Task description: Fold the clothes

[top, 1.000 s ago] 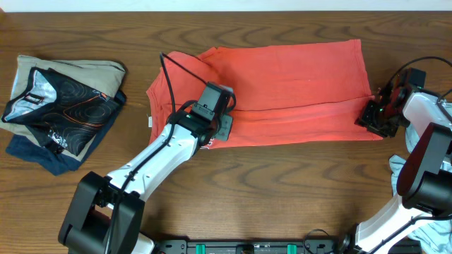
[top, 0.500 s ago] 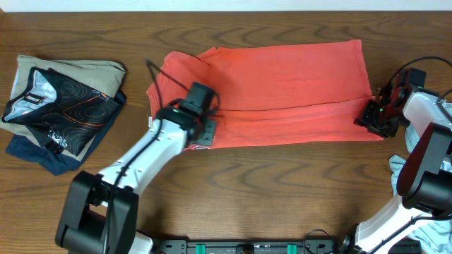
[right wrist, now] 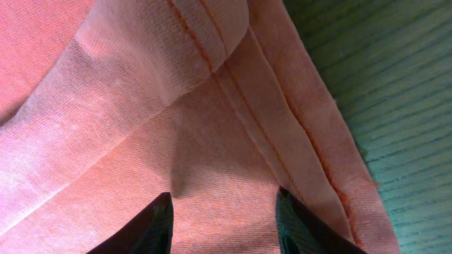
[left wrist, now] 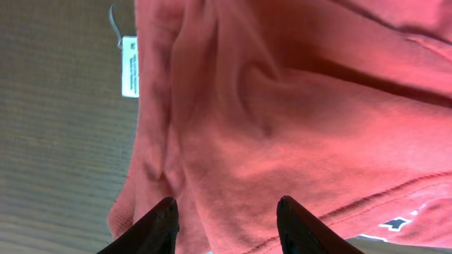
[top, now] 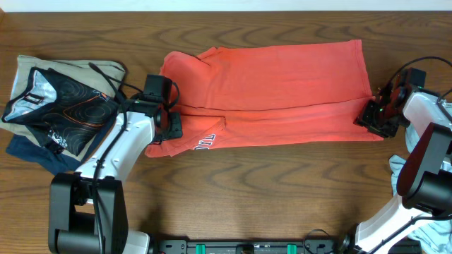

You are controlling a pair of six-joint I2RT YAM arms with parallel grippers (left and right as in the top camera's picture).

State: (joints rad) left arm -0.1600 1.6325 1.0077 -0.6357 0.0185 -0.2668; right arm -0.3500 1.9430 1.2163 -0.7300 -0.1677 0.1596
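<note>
Your coral T-shirt (top: 282,85) lies folded lengthwise across the counter (top: 282,197), with its navy-and-white lettering (top: 205,141) peeking out at the near edge. Your left claw (top: 166,125) sits over the neck end, released, its fingers spread with red cloth showing between them and the white tag (left wrist: 129,65) just beyond. Your right claw (top: 373,116) rests at the hem corner, likewise spread apart over the fabric. A folded stack (top: 56,99) lies apart, beyond the left arm.

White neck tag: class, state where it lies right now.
Left wrist view, upper left: the white neck tag lies on the table beside the coral-red T-shirt, ahead of the left gripper.
</note>
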